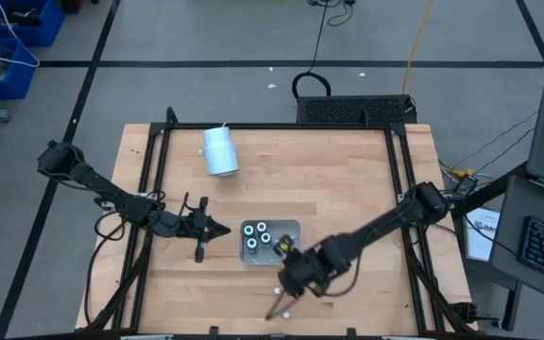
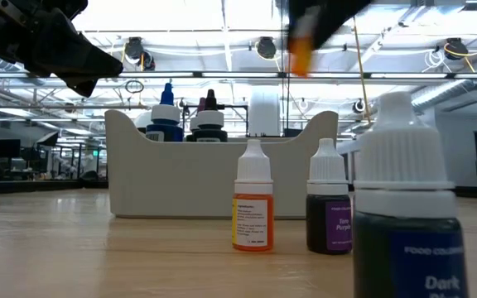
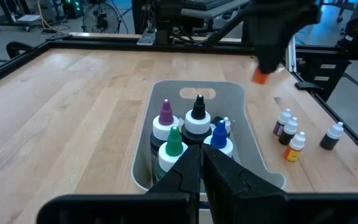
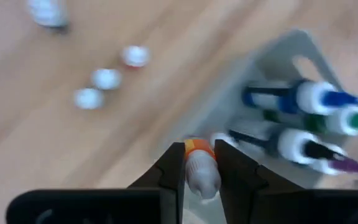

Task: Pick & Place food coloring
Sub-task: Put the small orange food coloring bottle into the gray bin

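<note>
Food coloring bottle [image 4: 201,168] pinched in right gripper [image 4: 199,163], raised over tray [image 4: 253,81].

The right arm reaches in from the right edge, bent at the elbow, its hand [image 4: 199,169] raised and clamped. The left arm stretches in from the left, its hand [image 3: 201,168] closed.

Two dark jointed arms, slim black links with bulkier joints. Loose cables trailing along the left arm [image 1: 93,179]. Matte black wedge-shaped fingers [image 4: 169,174], tapering toward the tips.
</note>
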`<state>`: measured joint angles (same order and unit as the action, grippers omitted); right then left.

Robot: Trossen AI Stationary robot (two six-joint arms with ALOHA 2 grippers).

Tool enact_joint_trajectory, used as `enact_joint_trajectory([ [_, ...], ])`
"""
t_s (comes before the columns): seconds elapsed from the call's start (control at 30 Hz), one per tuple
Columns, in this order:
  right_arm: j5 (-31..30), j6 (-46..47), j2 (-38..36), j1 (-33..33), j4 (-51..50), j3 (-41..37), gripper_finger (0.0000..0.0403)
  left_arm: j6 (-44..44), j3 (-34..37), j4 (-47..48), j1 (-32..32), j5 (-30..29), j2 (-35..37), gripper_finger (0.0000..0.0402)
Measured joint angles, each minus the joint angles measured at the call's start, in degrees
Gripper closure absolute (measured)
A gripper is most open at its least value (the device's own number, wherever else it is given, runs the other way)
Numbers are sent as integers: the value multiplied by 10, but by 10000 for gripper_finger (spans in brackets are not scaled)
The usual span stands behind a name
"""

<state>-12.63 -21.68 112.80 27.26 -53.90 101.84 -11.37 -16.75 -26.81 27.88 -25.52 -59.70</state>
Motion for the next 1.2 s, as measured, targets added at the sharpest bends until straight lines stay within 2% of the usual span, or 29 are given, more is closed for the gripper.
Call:
enact_joint_trajectory([
  [0.27,23,-1,2,-63,14,-18,347,4,0,-3,0,0,0,380],
  [0.77,115,15,6,-93,86,-88,347,22,0,0,0,0,0,380],
  [1.2,130,17,8,-99,73,-89,346,22,0,-3,0,0,0,380],
])
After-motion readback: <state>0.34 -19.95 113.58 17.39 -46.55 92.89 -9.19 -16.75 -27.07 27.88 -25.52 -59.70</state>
